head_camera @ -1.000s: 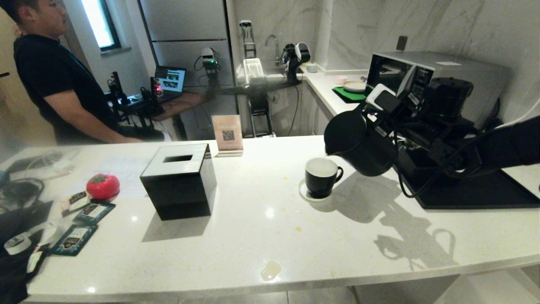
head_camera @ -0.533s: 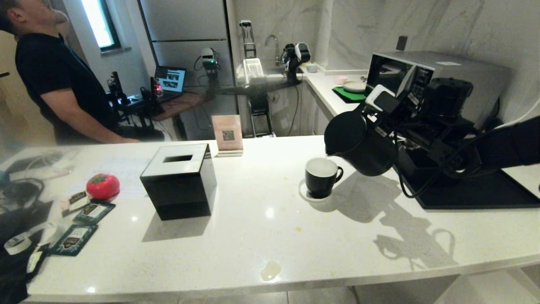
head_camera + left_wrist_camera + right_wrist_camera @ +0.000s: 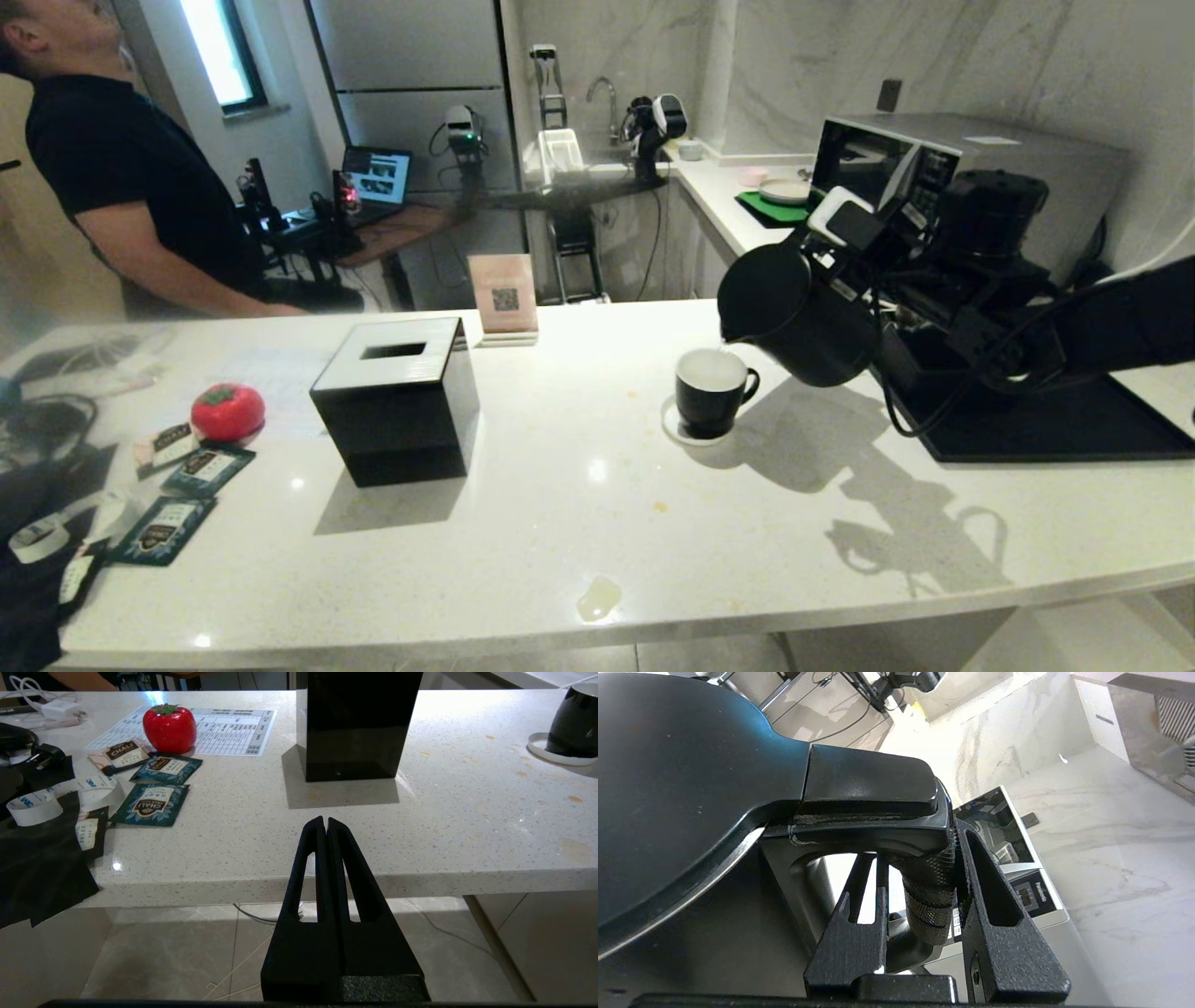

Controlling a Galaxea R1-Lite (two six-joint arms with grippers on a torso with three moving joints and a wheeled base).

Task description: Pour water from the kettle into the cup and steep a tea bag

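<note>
— What lay at the left of the counter (image 3: 560, 523)?
— Tea packets (image 3: 168, 527) and a red tomato (image 3: 228, 411); the left gripper (image 3: 325, 828) hung off the near edge, jaws pressed together, empty.
— And rightward?
— The tissue box (image 3: 397, 401), then the cup (image 3: 709, 392) on its coaster (image 3: 674, 427). The right gripper (image 3: 920, 891) clamped the kettle (image 3: 794, 317) by its handle, tilted, spout just above the cup.

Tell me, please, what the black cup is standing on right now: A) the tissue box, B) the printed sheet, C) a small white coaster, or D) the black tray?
C: the cup sits on a small white coaster on the countertop, left of the black tray.
</note>
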